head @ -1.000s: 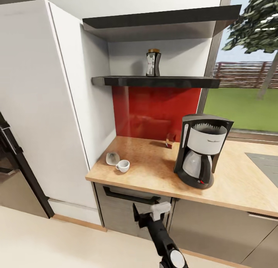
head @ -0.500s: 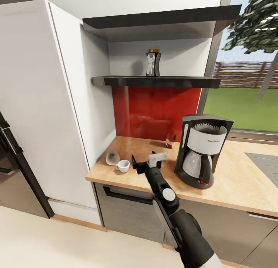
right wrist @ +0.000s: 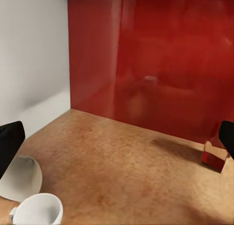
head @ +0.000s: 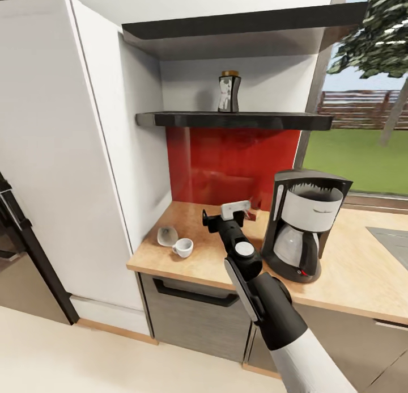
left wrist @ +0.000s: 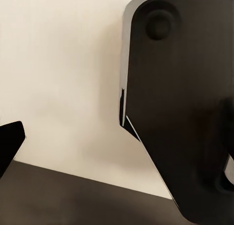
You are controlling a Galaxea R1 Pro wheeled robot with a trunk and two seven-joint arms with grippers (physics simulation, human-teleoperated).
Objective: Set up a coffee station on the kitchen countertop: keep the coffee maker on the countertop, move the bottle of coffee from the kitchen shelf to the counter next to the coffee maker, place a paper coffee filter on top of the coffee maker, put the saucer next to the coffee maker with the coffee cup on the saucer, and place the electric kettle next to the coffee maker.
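Observation:
The dark glass bottle of coffee (head: 229, 91) stands on the black kitchen shelf (head: 232, 119). On the wooden countertop (head: 209, 257), the black coffee maker (head: 306, 228) stands at the right. The white coffee cup (head: 182, 247) (right wrist: 36, 211) sits at the left beside a tilted white piece (head: 166, 236) (right wrist: 20, 178); I cannot tell whether that is the saucer or the filter. My right gripper (head: 225, 212) (right wrist: 117, 142) hovers open over the counter between cup and coffee maker, facing the red backsplash. My left gripper (left wrist: 117, 142) faces a pale surface and a black part, its fingers apart and holding nothing.
A small red and clear object (head: 253, 210) (right wrist: 214, 154) stands by the backsplash just behind my right gripper. A tall white cabinet (head: 68, 155) bounds the counter's left end. A grey cooktop (head: 394, 240) lies at the far right. A window is behind the coffee maker.
My right arm has risen from below the counter front to above the countertop and reached toward the backsplash. The camera has shifted slightly.

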